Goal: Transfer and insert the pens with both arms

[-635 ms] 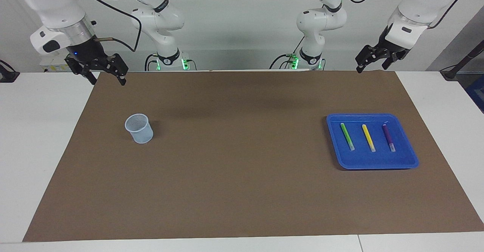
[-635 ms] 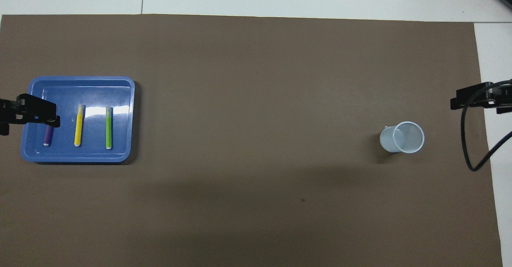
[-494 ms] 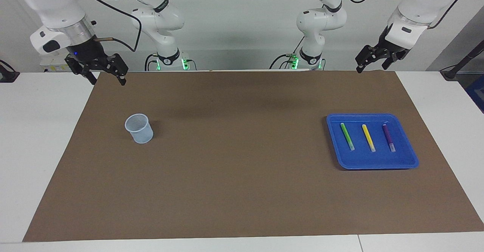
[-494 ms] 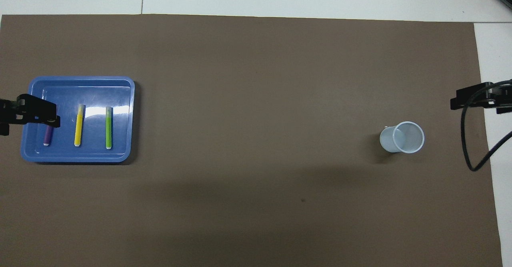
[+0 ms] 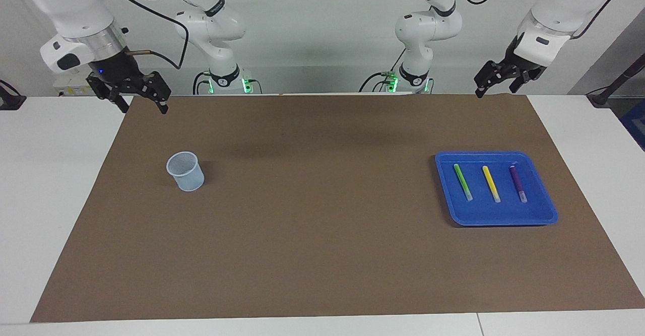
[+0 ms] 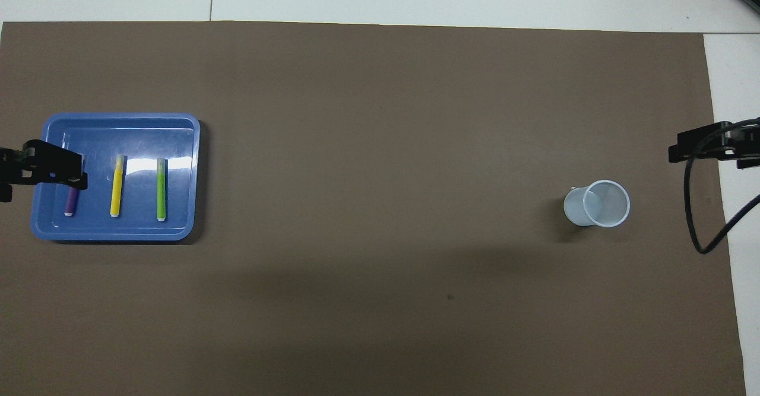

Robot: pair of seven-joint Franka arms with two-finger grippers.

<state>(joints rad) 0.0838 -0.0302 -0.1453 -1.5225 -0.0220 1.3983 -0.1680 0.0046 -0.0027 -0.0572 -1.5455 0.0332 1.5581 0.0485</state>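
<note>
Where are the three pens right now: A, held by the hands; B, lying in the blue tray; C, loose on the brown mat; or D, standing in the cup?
B: the green pen, yellow pen and purple pen lie side by side in the blue tray.

We are seeing three slim marker pens lying side by side in the blue plastic tray (image 5: 546,217) toward the left arm's end; the translucent plastic cup (image 5: 186,171) is standing well apart from the tray, toward the right arm's end.

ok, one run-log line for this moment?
stage: not begun | pens: three in blue tray | cup: empty | left gripper: open, raised | right gripper: open, raised
</note>
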